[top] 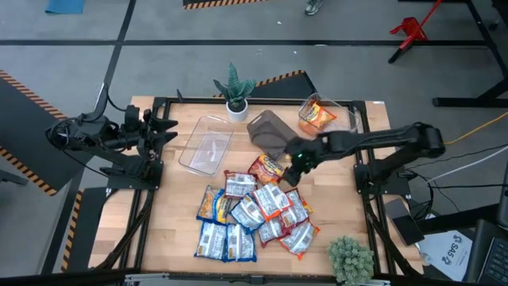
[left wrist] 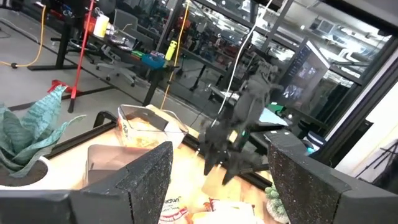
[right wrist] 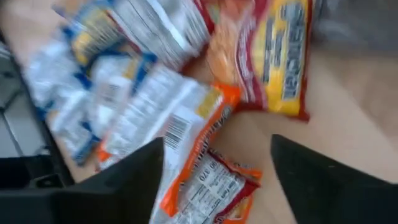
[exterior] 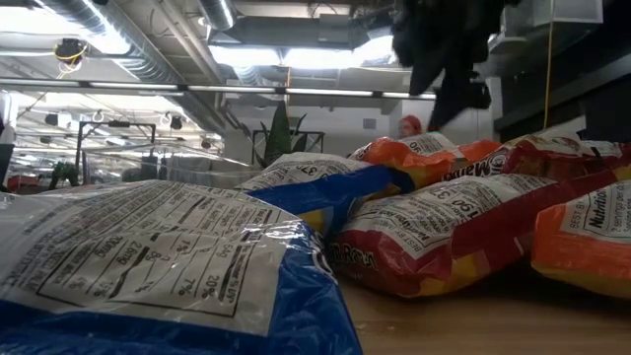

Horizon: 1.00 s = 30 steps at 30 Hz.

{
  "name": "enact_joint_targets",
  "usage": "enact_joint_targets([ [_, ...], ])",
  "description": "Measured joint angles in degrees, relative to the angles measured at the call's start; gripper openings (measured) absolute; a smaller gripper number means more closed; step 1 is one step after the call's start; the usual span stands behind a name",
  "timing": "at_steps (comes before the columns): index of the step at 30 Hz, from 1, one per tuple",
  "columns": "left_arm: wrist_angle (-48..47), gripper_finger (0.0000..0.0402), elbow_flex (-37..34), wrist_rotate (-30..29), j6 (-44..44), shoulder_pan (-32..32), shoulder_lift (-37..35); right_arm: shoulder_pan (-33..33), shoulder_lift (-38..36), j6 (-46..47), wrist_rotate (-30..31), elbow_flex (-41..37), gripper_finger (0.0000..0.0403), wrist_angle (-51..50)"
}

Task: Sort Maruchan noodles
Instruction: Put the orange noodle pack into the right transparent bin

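My right gripper (top: 294, 168) hangs over the table's middle, just at the far edge of the heap of Maruchan noodles (top: 254, 213). Its two dark fingers (right wrist: 317, 177) stand apart with bare wood and packets showing between them, and nothing is held. Directly past the fingers lies a red-and-yellow packet (right wrist: 273, 56), its big lettering too smeared to make out; nearer the fingertips sits an orange-edged packet (right wrist: 180, 130) turned white side up, showing a barcode, and beside it a red-trimmed one (right wrist: 214, 190) with a block of small print I cannot make out.

From table height the writing is clearer: the nearest blue packet (exterior: 168, 266) shows its nutrition panel, upside down, with columns of percentages. A red packet (exterior: 454, 237) behind it shows a white panel of print, and at the far right an orange packet (exterior: 587, 237) carries the word "Nutrition".

Some noodles already sit in the clear bin (top: 324, 116) at the far right of the table, well apart from my gripper. Another clear bin (top: 206, 144) lies to the left of a grey square bin (top: 268, 132).

My left gripper (top: 169, 133) waits at the table's left edge, its fingers (left wrist: 140, 180) spread wide and empty.
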Motion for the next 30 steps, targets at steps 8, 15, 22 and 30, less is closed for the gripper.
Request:
enact_joint_targets([
  [8,-0.1,0.0258,0.0,5.4,-1.5,0.0,0.0,1.9,12.3,5.3,-8.3,0.0,0.0376,5.9],
  [15,0.0,0.0258,0.0,5.7,-2.2,0.0,0.0,1.9,18.7,6.3,-13.1,0.0,0.0377,11.3],
  [22,-0.2,0.0258,0.0,5.7,-1.9,0.0,0.0,1.8,19.6,5.0,-13.6,0.0,0.0268,16.9],
  [30,-0.2,0.0258,0.0,5.4,-1.9,0.0,0.0,1.8,19.5,5.0,-16.3,0.0,0.0045,16.1],
])
